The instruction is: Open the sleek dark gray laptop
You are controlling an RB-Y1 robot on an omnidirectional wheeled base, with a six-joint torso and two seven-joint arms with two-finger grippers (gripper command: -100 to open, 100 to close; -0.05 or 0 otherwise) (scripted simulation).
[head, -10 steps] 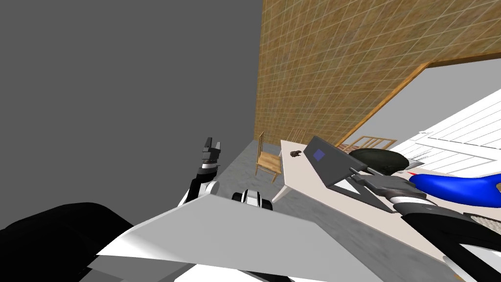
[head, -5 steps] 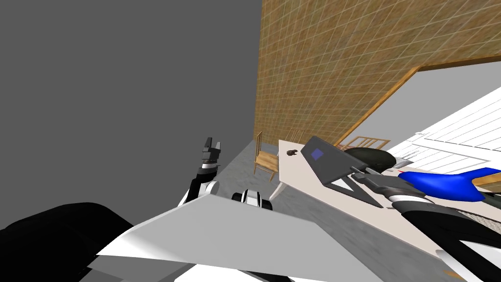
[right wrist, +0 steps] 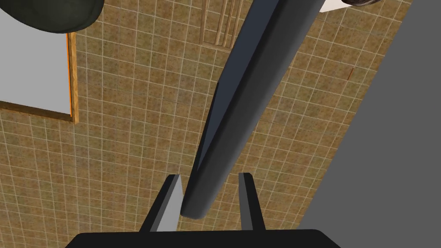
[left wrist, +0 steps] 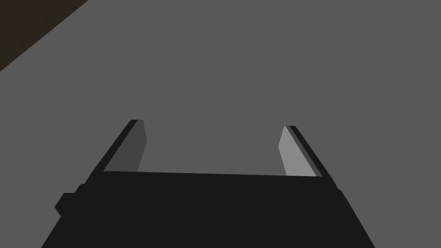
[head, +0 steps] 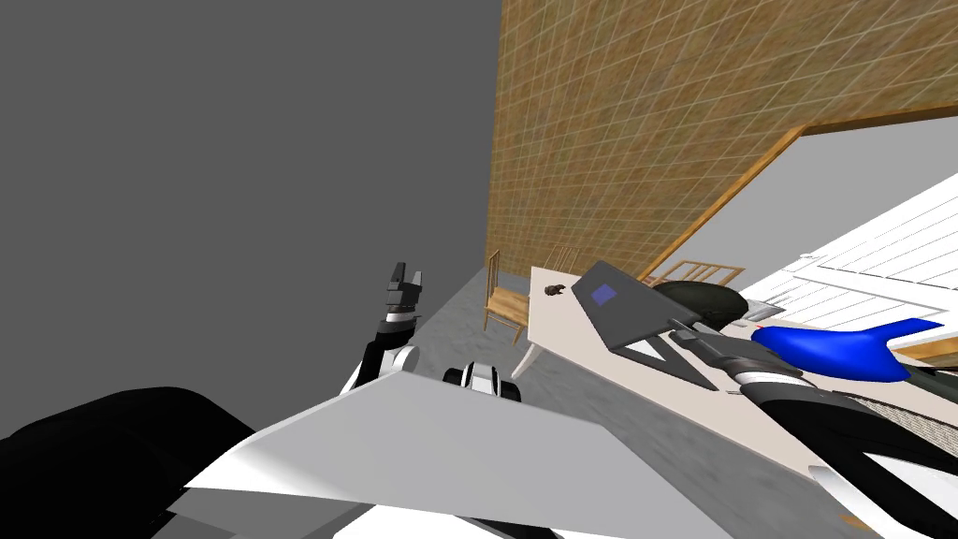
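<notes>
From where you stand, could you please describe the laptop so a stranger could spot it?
Below the brown tiled wall stands a long pale table. On it, at my right gripper, is the laptop: flat, dark grey, part open, its raised lid bearing a small blue square, unlike the rounded dark shape and blue shape beside it.

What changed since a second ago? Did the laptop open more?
Mostly my head camera shifted: the table, chair and laptop all slid slightly left together. The lid looks about as open as before. My right gripper still stands open around the lid's edge; my left gripper stays open, raised aside.
</notes>
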